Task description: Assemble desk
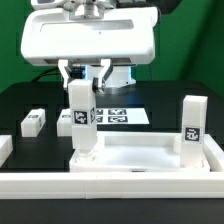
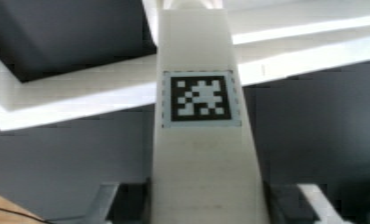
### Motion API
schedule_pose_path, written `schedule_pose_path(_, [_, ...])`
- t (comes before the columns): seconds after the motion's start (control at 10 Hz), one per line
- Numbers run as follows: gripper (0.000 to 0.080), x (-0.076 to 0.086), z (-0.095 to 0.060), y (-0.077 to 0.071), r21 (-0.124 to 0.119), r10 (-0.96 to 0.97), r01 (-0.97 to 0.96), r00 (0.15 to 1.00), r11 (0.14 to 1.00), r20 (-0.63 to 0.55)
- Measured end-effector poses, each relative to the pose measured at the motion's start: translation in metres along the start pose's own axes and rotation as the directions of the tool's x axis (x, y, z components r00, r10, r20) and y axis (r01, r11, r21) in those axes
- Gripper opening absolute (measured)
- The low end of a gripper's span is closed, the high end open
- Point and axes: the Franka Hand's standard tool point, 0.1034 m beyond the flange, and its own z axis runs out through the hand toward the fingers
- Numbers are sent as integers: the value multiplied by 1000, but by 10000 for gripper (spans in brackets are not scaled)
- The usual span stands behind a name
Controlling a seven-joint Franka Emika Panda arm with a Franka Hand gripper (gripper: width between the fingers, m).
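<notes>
Labels: a black-and-white square tag (image 2: 200,98) on the held leg, and printed tags on the marker board (image 1: 122,116).

Gripper (image 1: 83,84) is partly closed, clamped on the upright leg (image 1: 80,118). The leg's lower end sits at the desk panel (image 1: 140,157) corner on the exterior view's left.

Second leg (image 1: 192,128) stands at the right corner. Third leg (image 1: 32,122) lies on the bench (image 1: 165,100).

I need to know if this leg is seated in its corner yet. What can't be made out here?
1. Exterior view: where the held leg meets the desk panel. It is white on white and too small to tell.
2. Wrist view: the leg's far end is blurred, and the leg covers the panel beneath it.
3. Exterior view: a white part is cut off by the exterior view's left edge.
</notes>
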Motion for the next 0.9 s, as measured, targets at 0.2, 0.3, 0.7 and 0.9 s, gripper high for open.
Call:
schedule_pose_path(0.2, [290,0,4,-1,-3,-5,5,1000,1000,-7])
schedule_pose_path(0.3, [290,0,4,-1,-5,-6,6,1000,1000,-14])
schedule_pose_path(0.7, [291,1,5,-6,-20,-19,17,995,1000,-94])
schedule_pose_path(0.9, [407,1,5,-6,-21,-19,17,995,1000,-93])
